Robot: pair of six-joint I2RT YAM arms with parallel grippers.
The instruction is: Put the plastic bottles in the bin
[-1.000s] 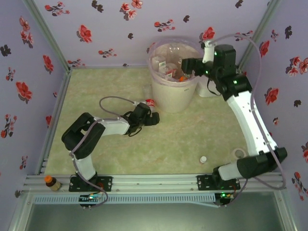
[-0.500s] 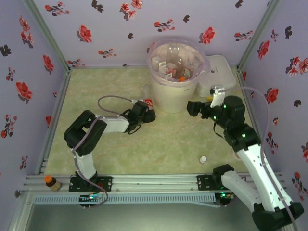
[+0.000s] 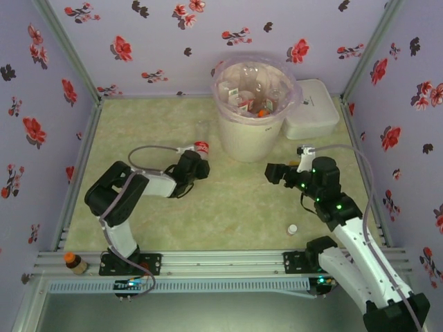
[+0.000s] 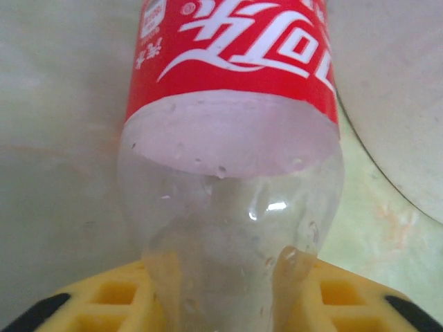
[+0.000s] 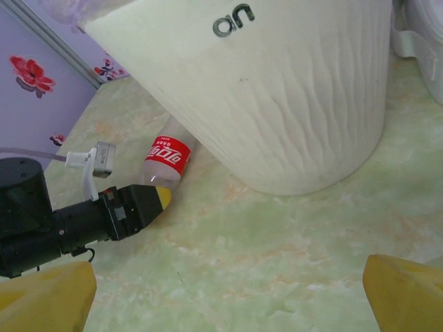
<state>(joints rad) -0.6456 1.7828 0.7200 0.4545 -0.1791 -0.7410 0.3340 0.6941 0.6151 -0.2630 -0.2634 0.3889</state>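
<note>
Left tool [image 4: 221, 294] clamped on the clear end of a red-labelled clear plastic bottle [image 4: 228, 166], which lies ahead of it beside the round cream-white bin [image 5: 291, 97]; right tool [image 5: 228, 297] hangs released, jaws wide, facing both.

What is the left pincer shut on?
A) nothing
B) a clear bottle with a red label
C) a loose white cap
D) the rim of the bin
B: in the left wrist view the left pincer squeezes the clear end of the red-labelled bottle, which lies beside the bin.
</note>
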